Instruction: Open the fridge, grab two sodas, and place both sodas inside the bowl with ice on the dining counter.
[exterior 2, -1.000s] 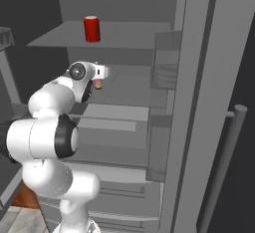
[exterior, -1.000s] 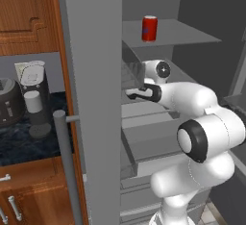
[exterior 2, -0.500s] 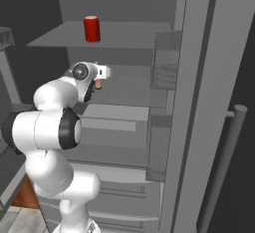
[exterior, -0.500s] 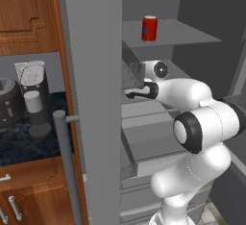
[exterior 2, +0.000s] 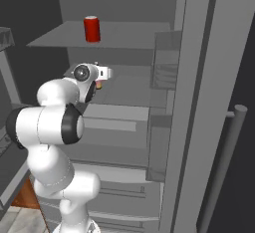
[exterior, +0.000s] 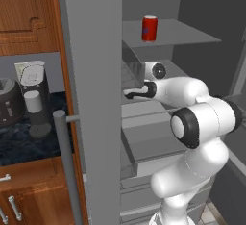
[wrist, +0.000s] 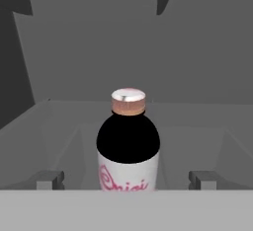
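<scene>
The fridge (exterior: 91, 75) stands open, so that step is done; neither soda has been taken, and both remain to be carried to the bowl. The can (exterior: 149, 28) sits on the upper shelf, above and apart from my hand (wrist: 126, 179). The bottle (wrist: 128, 143) stands upright on the middle shelf, dead centre between my fingers (wrist: 49, 179), which are spread wide and grip nothing.

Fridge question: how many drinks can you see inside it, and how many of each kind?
Red can on the upper shelf: 1
Dark bottle with a white label, straight ahead of the open fingers: 1
Total: 2 drinks
</scene>
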You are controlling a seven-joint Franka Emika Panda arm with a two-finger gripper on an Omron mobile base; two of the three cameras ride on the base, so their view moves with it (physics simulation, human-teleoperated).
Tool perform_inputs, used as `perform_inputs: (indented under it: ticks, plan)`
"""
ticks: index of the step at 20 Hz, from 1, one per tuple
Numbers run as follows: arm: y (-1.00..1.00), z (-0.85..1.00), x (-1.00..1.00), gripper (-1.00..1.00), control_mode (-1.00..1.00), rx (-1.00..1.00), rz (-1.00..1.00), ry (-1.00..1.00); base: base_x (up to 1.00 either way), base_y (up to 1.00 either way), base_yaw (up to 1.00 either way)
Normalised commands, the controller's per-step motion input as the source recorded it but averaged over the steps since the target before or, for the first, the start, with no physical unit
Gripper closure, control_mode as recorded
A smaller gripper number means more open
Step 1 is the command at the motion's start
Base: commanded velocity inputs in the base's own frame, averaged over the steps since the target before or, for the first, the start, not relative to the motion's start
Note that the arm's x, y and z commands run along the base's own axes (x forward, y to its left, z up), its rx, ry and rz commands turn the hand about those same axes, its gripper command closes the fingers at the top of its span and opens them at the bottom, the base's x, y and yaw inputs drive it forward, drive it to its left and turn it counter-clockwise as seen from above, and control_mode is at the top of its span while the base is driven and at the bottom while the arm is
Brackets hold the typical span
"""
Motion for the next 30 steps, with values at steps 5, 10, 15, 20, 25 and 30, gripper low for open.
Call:
perform_inputs:
  ticks: [5, 10, 15, 20, 25, 30]
  plan:
    - [0.00, -0.03, 0.08, -1.00, -1.00, 0.00, 0.00, 0.00, 0.00, 0.00, 0.00]
    - [0.00, -0.04, 0.10, 1.00, -1.00, 0.00, 0.00, 0.00, 0.00, 0.00, 0.00]
    - [0.00, -0.06, 0.10, 1.00, -1.00, 0.00, 0.00, 0.00, 0.00, 0.00, 0.00]
    - [0.00, -0.06, 0.08, 1.00, -1.00, 0.00, 0.00, 0.00, 0.00, 0.00, 0.00]
    - [0.00, -0.04, 0.00, 1.00, -1.00, -0.04, 0.00, 0.00, 0.00, 0.00, 0.00]
    - [0.00, -0.03, 0.00, 1.00, -1.00, -0.03, 0.00, 0.00, 0.00, 0.00, 0.00]
